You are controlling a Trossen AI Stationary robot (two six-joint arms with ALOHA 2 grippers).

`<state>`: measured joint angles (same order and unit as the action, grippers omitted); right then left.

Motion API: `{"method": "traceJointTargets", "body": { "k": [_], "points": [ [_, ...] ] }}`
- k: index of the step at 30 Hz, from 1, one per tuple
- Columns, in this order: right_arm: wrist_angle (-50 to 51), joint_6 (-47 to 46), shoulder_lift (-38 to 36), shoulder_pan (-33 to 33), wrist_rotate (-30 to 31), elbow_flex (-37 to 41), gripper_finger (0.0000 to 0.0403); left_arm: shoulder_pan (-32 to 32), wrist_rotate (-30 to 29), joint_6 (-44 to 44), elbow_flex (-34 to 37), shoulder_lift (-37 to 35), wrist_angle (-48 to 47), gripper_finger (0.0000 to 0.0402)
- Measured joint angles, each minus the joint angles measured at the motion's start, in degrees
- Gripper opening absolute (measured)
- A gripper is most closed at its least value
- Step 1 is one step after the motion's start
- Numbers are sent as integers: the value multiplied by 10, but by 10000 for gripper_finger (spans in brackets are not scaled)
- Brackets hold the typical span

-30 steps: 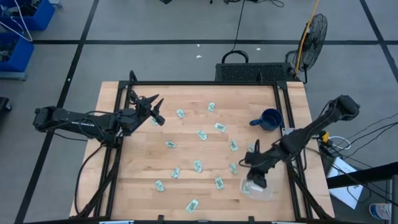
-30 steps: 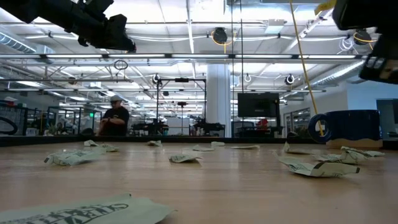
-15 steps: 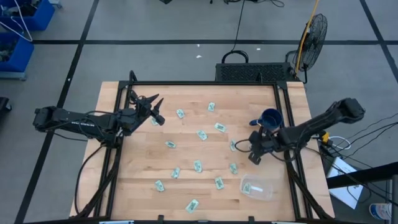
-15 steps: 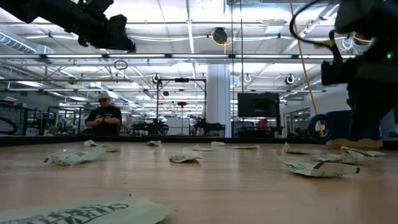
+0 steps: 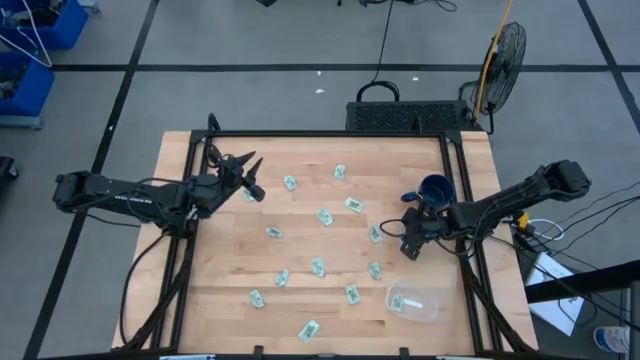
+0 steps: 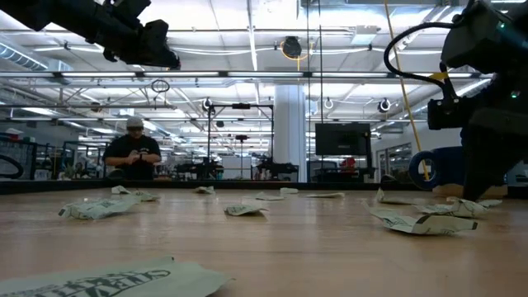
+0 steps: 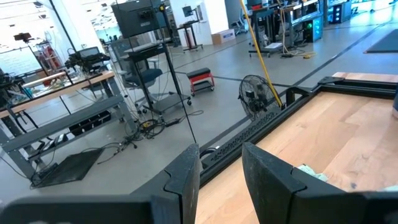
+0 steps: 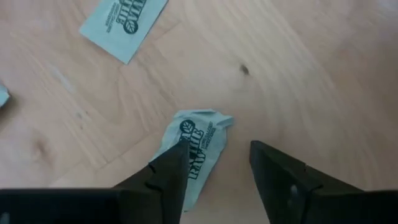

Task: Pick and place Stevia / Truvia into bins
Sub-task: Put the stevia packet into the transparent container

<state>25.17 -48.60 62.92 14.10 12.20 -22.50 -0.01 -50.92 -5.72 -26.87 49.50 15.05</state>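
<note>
Several pale green and white Stevia sachets [image 5: 325, 216] lie flat, scattered over the wooden table. The clear plastic bin [image 5: 413, 303] sits near the table's near right corner, with something small and white inside. My right gripper [image 5: 409, 247] is open and low, pointing down over one crumpled sachet [image 8: 199, 140], which lies flat between its fingers [image 8: 214, 155]. A second sachet [image 8: 124, 25] lies just beyond it. My left gripper [image 5: 255, 178] waits raised over the far left part of the table, open [image 7: 221, 165]. My right gripper comes at the crumpled sachet from above, pointing down, with its fingers open on either side. One fingertip [image 8: 174, 163] overlaps the sachet's edge [image 8: 185, 149]. I cannot tell whether it touches. The sachet lies flat on the table.
A dark blue mug [image 5: 435, 190] stands close behind my right gripper, toward the far right. Black frame rails [image 5: 462, 170] run along the table's edges. A person stands in the room far behind the table [image 6: 134, 153]. A fan [image 5: 505, 50] stands off the far right corner.
My right gripper has left the spot above the clear bin. It has moved toward the far edge and slightly left, and come down low over a sachet near the mug. In the last half second it has barely moved. The person in the background has walked a little left.
</note>
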Motion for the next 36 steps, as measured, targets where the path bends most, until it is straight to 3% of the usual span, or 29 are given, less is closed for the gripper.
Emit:
{"method": "traceJointTargets", "body": {
  "k": [4, 13, 17, 25, 30, 36],
  "points": [
    [-2, 0, 0, 0, 3, 8, 130, 0, 0, 0, 0, 0, -3, 129],
    [-32, 2, 1, -1, 8, 10, 8, 0, 0, 0, 0, 0, -3, 129],
    [-38, 22, 5, 2, -18, -11, 7, 0, 0, 0, 0, 0, -3, 129],
    [-34, 57, 3, 28, -149, -131, 1, 0, 0, 0, 0, 0, -3, 129],
    [-50, -52, 3, 97, -254, -155, 1, 0, 0, 0, 0, 0, -8, 129],
    [-67, -153, 16, 195, -244, -155, 1, 0, 0, 5, 0, 0, -36, 129]
  ]
}}
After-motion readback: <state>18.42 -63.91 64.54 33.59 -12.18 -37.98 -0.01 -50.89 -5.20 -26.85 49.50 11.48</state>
